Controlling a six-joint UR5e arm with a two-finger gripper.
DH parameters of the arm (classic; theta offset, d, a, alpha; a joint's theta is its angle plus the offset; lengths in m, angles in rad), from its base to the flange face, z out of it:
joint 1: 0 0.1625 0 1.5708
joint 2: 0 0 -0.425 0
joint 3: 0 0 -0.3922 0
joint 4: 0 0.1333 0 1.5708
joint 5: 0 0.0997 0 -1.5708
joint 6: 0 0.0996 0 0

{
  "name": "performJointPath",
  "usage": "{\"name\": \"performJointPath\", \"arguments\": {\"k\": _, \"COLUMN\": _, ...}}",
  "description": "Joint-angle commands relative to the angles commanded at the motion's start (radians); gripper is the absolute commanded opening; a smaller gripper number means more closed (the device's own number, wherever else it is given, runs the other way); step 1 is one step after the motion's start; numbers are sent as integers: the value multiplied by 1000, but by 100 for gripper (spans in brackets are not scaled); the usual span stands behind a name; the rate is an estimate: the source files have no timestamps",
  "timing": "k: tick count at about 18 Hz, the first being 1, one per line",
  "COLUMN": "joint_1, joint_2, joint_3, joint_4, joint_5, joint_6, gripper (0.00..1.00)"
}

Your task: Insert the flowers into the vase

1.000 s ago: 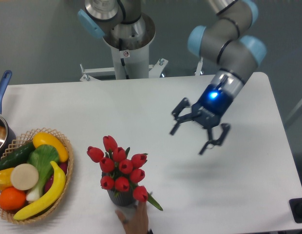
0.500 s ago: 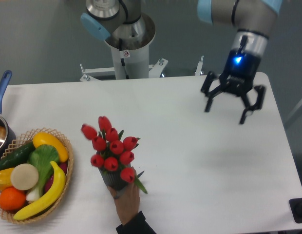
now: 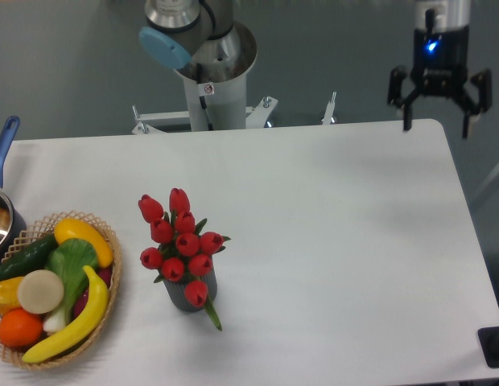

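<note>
Gripper [image 3: 435, 119] now beyond white table [image 3: 338, 241]

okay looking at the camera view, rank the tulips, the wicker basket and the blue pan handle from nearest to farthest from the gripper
Measured from the gripper, open at the table's far right corner:
1. The tulips, standing in the vase left of table centre.
2. The wicker basket, near the front left edge.
3. The blue pan handle, at the far left edge.

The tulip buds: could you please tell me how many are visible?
10 tulip buds, clustered above the vase: two topmost, six mid-cluster, one far left, one lowest at the rim. Others may be hidden.
</note>
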Motion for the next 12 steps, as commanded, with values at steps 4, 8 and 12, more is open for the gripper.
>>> {"name": "performJointPath", "arguments": {"k": 4, "joint_1": 70, "joint_2": 12, "joint_3": 22, "joint_4": -75, "joint_5": 5, "joint_6": 83, "gripper": 100}}
{"name": "performJointPath", "arguments": {"k": 8, "joint_1": 147, "joint_2": 29, "joint_3": -1, "joint_4": -120, "joint_5": 5, "joint_6": 252, "gripper": 100}}
{"name": "performJointPath", "arguments": {"k": 12, "joint_1": 173, "joint_2": 31, "joint_3": -6, "joint_4": -131, "joint_5": 5, "joint_6": 297, "gripper": 100}}
